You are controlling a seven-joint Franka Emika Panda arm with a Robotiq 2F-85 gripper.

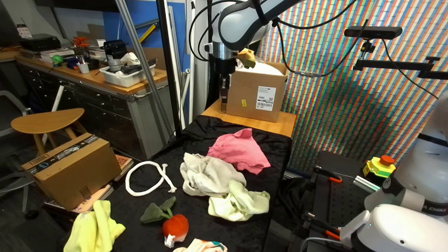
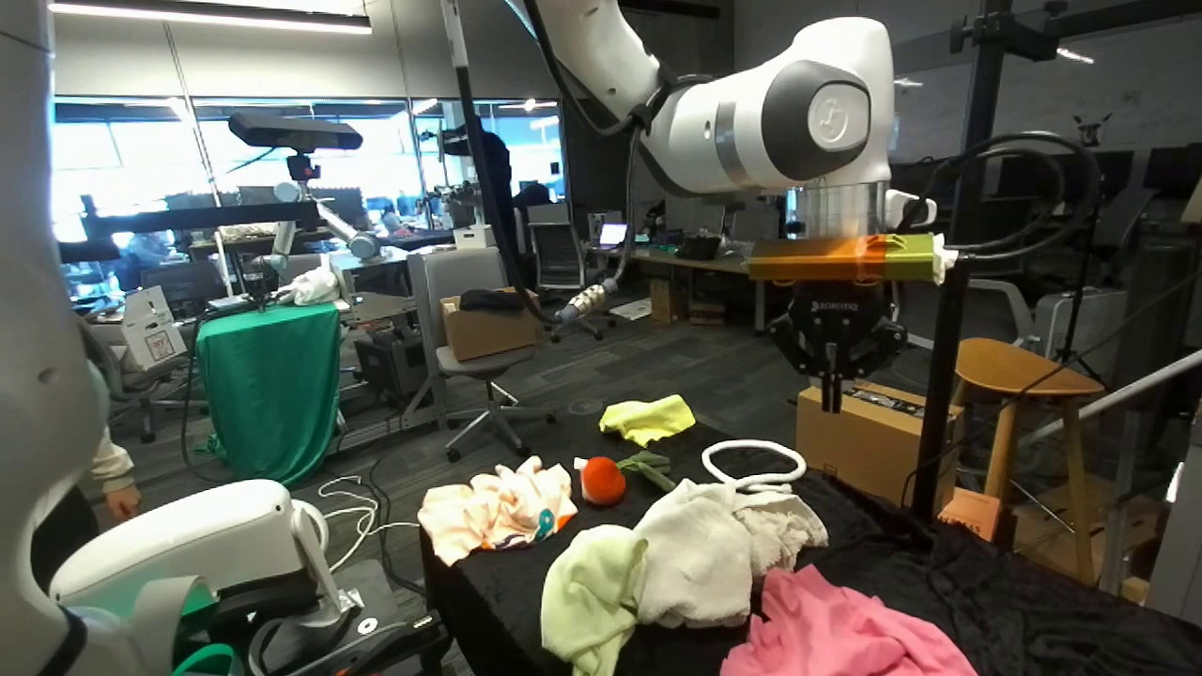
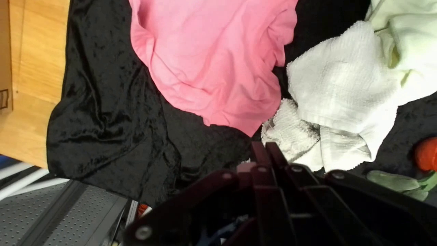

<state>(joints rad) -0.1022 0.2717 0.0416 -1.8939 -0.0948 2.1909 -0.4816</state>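
Note:
My gripper is shut with nothing between its fingertips. It hangs in the air above the table, fingers down, in both exterior views. In the wrist view a crumpled pink cloth lies just beyond the fingertips, with a white cloth to its right. A pale green cloth touches the white one. In an exterior view a red radish-shaped toy with green leaves, a loop of white rope, a yellow cloth and a peach patterned cloth also lie about.
The cloths lie on a black velvet cover over a wooden table. A cardboard box stands at the table's end near the gripper. Another box sits beside the table. A metal frame post rises near the arm.

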